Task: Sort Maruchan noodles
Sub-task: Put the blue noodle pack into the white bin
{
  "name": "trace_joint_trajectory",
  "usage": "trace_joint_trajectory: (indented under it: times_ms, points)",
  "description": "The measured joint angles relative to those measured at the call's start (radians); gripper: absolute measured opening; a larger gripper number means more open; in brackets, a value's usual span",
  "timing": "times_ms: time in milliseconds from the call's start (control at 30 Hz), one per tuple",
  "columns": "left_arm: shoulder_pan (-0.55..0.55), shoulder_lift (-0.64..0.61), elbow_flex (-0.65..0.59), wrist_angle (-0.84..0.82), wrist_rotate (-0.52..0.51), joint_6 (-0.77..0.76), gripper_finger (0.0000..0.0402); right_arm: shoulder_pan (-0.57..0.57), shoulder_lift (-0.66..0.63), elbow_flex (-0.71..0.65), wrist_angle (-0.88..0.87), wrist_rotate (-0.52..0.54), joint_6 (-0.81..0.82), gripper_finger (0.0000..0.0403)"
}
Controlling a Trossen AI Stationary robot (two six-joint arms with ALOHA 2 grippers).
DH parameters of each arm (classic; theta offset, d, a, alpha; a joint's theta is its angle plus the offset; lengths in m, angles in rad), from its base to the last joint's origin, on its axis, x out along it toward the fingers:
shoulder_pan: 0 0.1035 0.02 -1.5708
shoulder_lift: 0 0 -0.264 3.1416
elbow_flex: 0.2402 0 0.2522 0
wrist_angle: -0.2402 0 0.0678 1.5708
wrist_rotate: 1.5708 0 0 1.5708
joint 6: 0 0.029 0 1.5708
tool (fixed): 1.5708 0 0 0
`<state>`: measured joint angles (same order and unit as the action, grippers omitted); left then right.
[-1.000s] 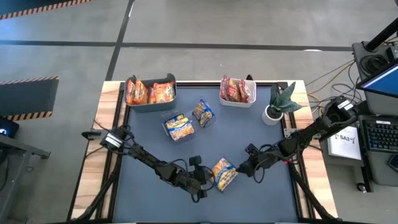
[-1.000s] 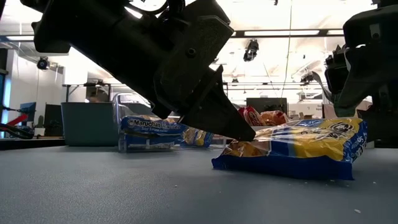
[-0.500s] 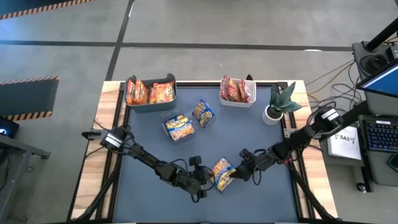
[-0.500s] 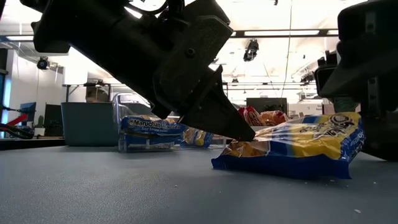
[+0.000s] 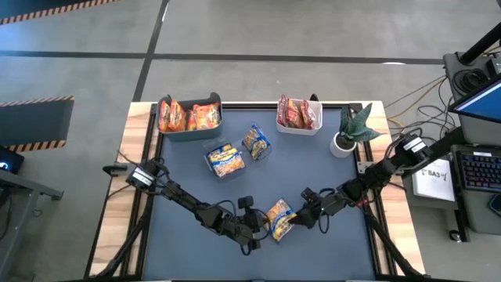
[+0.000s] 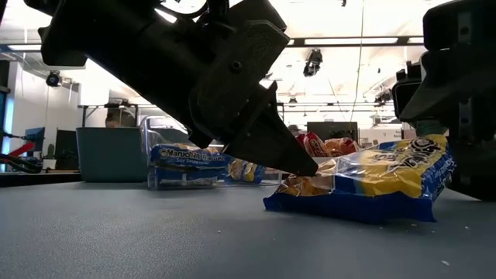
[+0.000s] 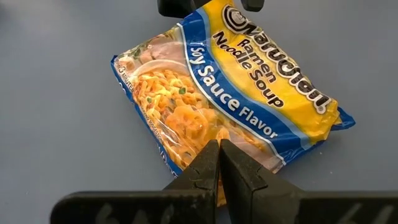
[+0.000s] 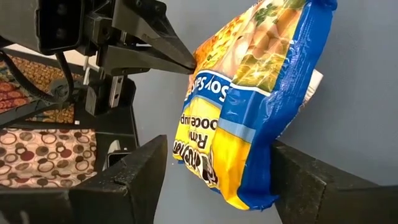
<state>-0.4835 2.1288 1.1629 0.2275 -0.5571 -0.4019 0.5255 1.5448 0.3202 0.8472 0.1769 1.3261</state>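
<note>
A blue-and-yellow Maruchan noodles packet [image 5: 281, 219] lies on the dark mat near the table's front, between my two grippers. My left gripper [image 5: 264, 227] is shut, with its tips on the packet's left end. My right gripper [image 8: 221, 162] is open. Its fingers stand on either side of the packet's right end, one above and one below. That end [image 6: 434, 151] is tilted up off the mat, while the left end rests on the mat. More packets lie in bins at the back. My left gripper presses its shut fingertips [image 6: 307, 165] down on the top of the packet at its left edge [image 7: 205, 134]. It comes slanting down from the table's left. That end stays on the mat. My right gripper's lower finger [image 8: 298, 180] lies under the packet's right end [image 8: 264, 149]. It comes nearly level from the table's right and bears that end up off the mat. The upper finger [image 8: 140, 177] stands close beside the packet; I cannot tell whether it touches.
At the back stand a grey bin [image 5: 189, 117] with orange packets, a white bin [image 5: 299, 113] with red packets, and clear bins [image 5: 225, 159] with blue-yellow packets. A potted plant [image 5: 351, 129] stands at the back right. Bare mat lies to the front left.
My right gripper has moved toward the table's left, up to the packet, so that its fingers now stand around the packet's right end. That end has tipped up a little; the left end has stayed under my left gripper.
</note>
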Motion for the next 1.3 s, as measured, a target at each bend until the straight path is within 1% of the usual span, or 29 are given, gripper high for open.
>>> trace_joint_trajectory:
  times_ms: [267, 333, 433, 667, 933, 1033, 1300]
  points:
    - [0.0, 0.0, 0.0, 0.004, 0.0, 0.0, 0.0, 0.0, 0.01, 0.0, -0.005, 0.024, 0.024, 0.023]
    - [0.0, 0.0, 0.0, 0.005, -0.001, 0.0, 0.0, 0.0, 0.017, 0.001, -0.008, 0.027, 0.028, 0.0222]
    - [0.0, 0.0, 0.0, 0.005, -0.001, 0.0, 0.0, 0.0, 0.019, 0.002, -0.018, 0.033, 0.036, 0.0198]
    - [0.0, 0.0, 0.0, 0.005, -0.001, 0.0, 0.0, 0.0, 0.019, 0.002, -0.023, 0.033, 0.03, 0.0125]
    - [0.0, 0.0, 0.0, 0.006, -0.001, 0.0, 0.0, -0.001, 0.019, 0.001, -0.024, 0.033, 0.007, 0.0078]
    - [0.0, 0.0, -0.001, 0.01, -0.005, 0.0, 0.0, -0.001, 0.02, 0.001, -0.025, 0.033, 0.004, 0.007]
    - [-0.001, 0.0, -0.001, 0.014, -0.019, 0.001, 0.0, -0.002, 0.02, 0.0, -0.026, 0.033, 0.0, 0.0069]
